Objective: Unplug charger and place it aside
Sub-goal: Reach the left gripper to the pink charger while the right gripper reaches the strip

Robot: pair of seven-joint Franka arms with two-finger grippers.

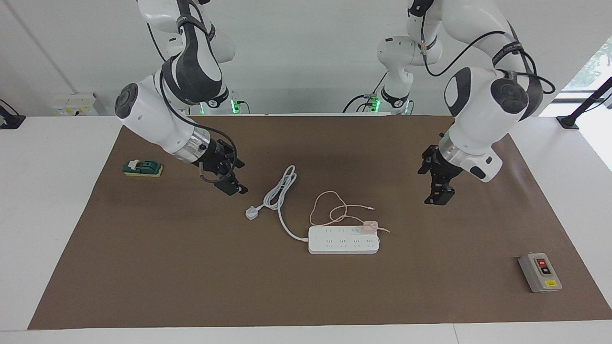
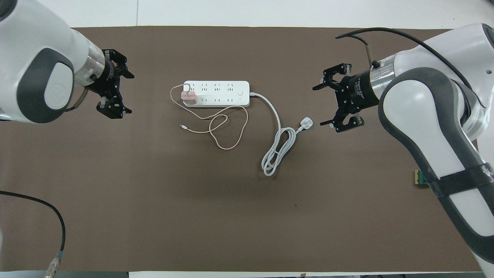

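Brown mat carries everything, and nothing of the job is done yet. Going across the facing view: the right gripper hangs over bare mat near the white plug, fingers spread and empty; the strip lies mid-table with the pink charger seated in a socket at its end toward the left arm, its cable looped nearer the robots; the left gripper hangs open, holding nothing. Gripping, pulling out and setting aside all remain.
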